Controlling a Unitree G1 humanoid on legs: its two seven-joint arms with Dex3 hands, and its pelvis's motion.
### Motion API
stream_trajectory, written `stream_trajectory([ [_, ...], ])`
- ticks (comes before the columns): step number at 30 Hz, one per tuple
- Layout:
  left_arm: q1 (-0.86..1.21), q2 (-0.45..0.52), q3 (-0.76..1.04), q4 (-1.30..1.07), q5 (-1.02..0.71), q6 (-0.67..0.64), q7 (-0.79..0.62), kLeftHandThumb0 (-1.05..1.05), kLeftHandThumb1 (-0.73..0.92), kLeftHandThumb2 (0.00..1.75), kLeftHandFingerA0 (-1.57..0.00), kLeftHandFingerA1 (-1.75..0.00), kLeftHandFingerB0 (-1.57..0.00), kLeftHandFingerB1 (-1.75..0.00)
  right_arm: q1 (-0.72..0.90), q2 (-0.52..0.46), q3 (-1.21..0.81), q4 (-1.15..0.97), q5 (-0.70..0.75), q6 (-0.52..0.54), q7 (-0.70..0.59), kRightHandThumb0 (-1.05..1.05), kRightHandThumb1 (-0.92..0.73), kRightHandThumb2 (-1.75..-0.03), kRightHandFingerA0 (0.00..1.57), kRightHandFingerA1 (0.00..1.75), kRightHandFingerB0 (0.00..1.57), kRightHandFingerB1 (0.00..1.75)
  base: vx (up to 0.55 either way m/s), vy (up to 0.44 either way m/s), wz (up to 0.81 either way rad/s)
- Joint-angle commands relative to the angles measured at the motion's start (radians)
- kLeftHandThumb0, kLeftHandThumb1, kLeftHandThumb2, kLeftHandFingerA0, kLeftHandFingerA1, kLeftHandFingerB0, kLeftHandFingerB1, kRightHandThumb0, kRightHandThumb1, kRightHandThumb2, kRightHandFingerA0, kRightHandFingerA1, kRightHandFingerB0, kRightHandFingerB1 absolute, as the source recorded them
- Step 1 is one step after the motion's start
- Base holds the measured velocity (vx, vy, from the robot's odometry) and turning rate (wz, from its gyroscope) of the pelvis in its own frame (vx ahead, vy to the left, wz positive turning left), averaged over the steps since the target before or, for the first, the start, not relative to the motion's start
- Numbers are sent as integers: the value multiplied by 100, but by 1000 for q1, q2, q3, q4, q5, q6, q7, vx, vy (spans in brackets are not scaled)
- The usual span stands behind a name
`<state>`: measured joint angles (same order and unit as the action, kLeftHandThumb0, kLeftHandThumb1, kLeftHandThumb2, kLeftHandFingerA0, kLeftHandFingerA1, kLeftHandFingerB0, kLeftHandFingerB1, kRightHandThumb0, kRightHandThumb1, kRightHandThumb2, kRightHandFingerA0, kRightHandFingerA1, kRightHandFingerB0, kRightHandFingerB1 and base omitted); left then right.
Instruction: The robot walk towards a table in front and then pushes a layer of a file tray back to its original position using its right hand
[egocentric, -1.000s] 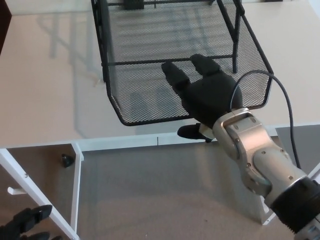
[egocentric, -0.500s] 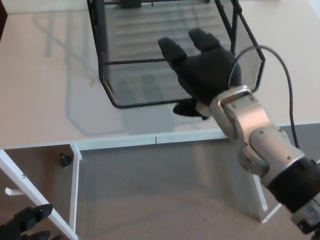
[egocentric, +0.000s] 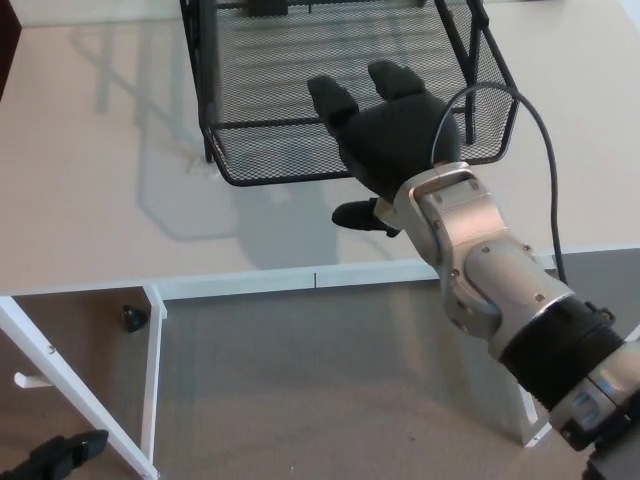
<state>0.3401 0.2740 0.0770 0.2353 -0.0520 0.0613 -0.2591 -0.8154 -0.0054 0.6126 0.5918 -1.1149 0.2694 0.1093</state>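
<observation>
Nearest the camera, low at the picture's left edge, a dark shape that may be the left hand (egocentric: 62, 455) barely shows above the floor; whether its fingers are spread or closed cannot be told. Beyond it runs the white front edge of the counter (egocentric: 90, 220), with the silver right forearm reaching up over it from the right. The right hand (egocentric: 385, 150) holds nothing: its two thick fingers (egocentric: 332, 100) are spread and reaching over the mesh, past the front rim of the tray layer (egocentric: 270, 170), the thumb hanging below over the counter top. That black mesh layer juts toward the robot out of the file tray (egocentric: 340, 40), whose frame runs off the top of the picture.

The push appears to be under way, with the layer partly out. The next move would call for a straight push away from the robot, palm square on the rim. Bare counter lies on both sides, so nothing crowds the arm's path.
</observation>
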Motion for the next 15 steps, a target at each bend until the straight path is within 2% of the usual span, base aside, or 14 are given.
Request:
stream_trajectory([
  [1, 5, 7, -2, -10, 10, 9, 0, -43, 63, 59, -29, -37, -25, -32, -49, 16, -10, 95, 47, 34, -4, -91, -61, -94, 0, 2, 0, 0, 0, 0, 0],
  [7, 4, 7, -2, -19, 9, 10, 0, -42, 63, 59, -30, -37, -26, -32, -102, 36, -14, 218, 72, 62, -14, -89, -59, -95, 0, 4, 0, 3, 0, 0, 0],
  [8, -3, 9, -6, -21, 13, 15, 0, -43, 63, 59, -29, -37, -26, -32, -118, 34, -15, 235, 74, 68, -8, -82, -72, -61, 0, 2, 0, 0, 0, 0, 0],
  [9, -6, 9, -8, -29, 13, 21, 0, -42, 63, 59, -29, -37, -26, -32, -137, 31, -22, 244, 82, 66, -5, -91, -61, -95, 0, 3, 0, 1, 0, 0, 0],
  [15, -10, 14, -15, -28, 23, 10, 3, -43, 64, 59, -30, -38, -26, -32, -200, 28, -25, 267, 101, 59, -15, -92, -61, -95, 0, 1, 0, 0, 0, 0, 0],
])
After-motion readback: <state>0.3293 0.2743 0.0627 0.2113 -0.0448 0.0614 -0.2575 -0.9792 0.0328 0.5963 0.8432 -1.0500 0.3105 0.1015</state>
